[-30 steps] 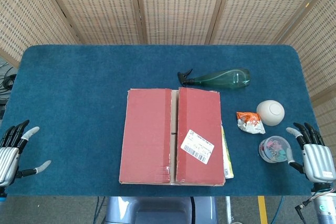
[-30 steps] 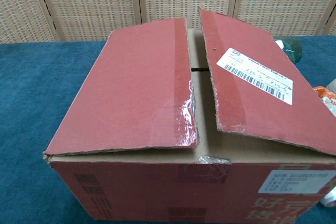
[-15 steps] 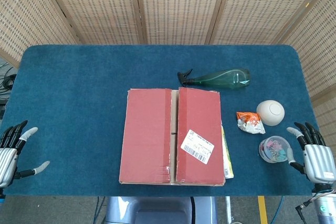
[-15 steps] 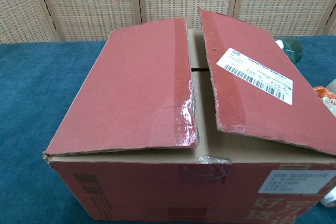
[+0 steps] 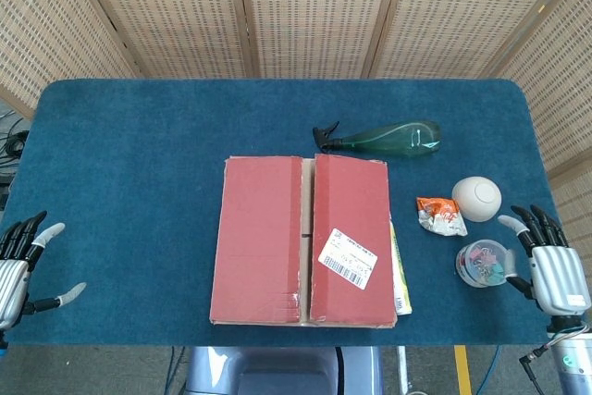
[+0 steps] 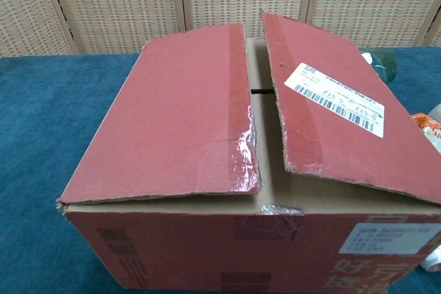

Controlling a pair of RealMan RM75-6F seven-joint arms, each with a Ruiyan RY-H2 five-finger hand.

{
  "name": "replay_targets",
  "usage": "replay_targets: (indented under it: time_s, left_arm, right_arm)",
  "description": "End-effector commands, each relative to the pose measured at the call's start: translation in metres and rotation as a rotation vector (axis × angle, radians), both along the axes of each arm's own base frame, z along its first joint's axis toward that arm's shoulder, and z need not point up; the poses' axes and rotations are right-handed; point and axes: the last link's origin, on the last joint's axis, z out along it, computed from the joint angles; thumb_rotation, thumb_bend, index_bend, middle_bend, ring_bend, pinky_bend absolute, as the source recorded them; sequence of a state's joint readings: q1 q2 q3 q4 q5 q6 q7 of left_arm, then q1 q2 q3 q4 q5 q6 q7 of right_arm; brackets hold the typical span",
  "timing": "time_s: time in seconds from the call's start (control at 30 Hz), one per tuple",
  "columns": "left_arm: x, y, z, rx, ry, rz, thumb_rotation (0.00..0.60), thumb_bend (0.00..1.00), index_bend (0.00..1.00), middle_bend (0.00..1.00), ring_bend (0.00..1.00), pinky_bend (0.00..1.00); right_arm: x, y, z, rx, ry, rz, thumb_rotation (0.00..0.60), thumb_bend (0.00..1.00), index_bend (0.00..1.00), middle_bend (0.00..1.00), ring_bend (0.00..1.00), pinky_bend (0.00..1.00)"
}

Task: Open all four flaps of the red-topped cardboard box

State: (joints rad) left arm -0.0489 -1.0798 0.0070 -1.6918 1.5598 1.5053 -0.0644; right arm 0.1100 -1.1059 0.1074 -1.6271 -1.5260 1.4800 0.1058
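Both the left hand (image 5: 18, 265) and right hand (image 5: 546, 265) hang spread, holding nothing. Risk: lifting a red flap (image 6: 176, 115) may drag the cardboard box (image 5: 303, 240) into the clip jar (image 5: 483, 263).

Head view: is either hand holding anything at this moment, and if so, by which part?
Nothing is held. The left hand and right hand are both open at the table's near corners, apart from the box.
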Motion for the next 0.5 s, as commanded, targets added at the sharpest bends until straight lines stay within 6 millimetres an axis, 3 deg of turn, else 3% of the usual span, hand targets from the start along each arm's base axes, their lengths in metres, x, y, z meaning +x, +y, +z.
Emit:
replay_targets:
  time_s: [0.03,0.23,0.5]
  left_arm:
    - [0.000,0.000,0.000,-0.001,-0.001,-0.001,0.399,0.17,0.14,0.00,0.00,0.00]
    - [-0.001,-0.001,-0.001,-0.006,-0.003,0.008,0.398,0.17,0.14,0.00,0.00,0.00]
    - [-0.003,-0.002,0.000,-0.005,0.000,0.024,0.398,0.17,0.14,0.00,0.00,0.00]
  right_arm:
    - [0.012,-0.010,0.003,0.022,-0.015,0.058,0.600,0.82,0.21,0.16,0.00,0.11]
    - [0.045,-0.033,0.007,0.098,-0.081,0.196,0.600,1.00,0.21,0.17,0.00,0.11]
    - [0.085,-0.061,0.002,0.270,-0.164,0.371,0.600,1.00,0.21,0.21,0.00,0.11]
